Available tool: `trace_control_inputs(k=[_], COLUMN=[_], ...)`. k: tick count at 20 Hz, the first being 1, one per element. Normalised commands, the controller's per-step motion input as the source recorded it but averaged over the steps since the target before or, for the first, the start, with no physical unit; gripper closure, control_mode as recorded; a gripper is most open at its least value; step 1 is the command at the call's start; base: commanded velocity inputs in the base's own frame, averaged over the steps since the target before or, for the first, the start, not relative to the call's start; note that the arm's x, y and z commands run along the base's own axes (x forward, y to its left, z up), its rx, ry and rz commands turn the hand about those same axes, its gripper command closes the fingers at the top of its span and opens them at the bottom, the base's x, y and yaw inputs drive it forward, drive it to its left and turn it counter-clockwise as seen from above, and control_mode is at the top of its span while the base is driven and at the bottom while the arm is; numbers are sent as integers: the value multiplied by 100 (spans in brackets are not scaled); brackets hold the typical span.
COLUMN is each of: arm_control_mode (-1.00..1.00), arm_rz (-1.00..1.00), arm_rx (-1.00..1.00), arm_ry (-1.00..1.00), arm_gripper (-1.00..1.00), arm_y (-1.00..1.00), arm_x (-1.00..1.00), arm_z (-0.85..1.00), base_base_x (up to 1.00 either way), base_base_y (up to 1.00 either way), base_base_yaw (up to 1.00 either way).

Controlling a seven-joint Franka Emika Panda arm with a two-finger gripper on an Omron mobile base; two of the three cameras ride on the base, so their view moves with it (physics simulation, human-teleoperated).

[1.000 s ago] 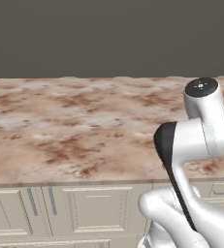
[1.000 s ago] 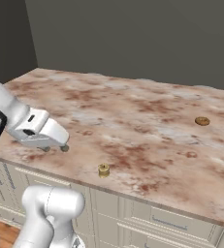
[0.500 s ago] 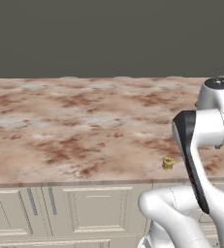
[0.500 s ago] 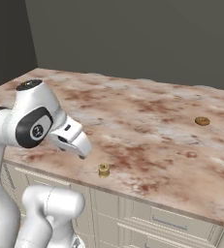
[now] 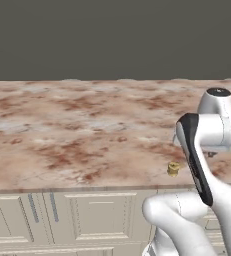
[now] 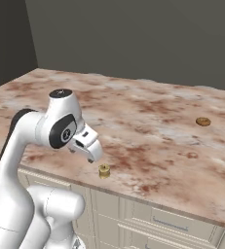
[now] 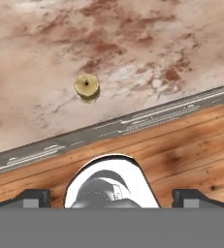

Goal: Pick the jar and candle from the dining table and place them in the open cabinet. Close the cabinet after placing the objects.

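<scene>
Hovering above the front edge of the desk, the hand is pointing down with its jaws spread wide and gripping nothing. The white arm is folding at its elbow, its wrist reaching over the marbled top. The candle is standing on the desk near the front edge, just beside and below the hand. Farther right, a small brown disc is lying well apart.
</scene>
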Motion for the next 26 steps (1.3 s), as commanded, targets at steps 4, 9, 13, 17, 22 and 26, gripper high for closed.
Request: trace_control_inputs(k=[4,9,13,17,22,26], arm_control_mode=[-100,-100,-100,-100,-100,-100], arm_rz=[0,0,0,0,0,-1], arm_rx=[2,4,1,0,1,6], arm_ry=[12,10,1,1,0,-1], arm_gripper=[-100,-100,-100,-100,-100,-100], arm_y=[0,0,0,0,-5,-12], arm_x=[54,65,58,61,52,41], arm_z=[-27,-26,-34,-35,-41,-32], base_base_x=[0,0,0,0,0,0], base_base_y=[0,0,0,0,0,0], base_base_yaw=[0,0,0,0,0,0])
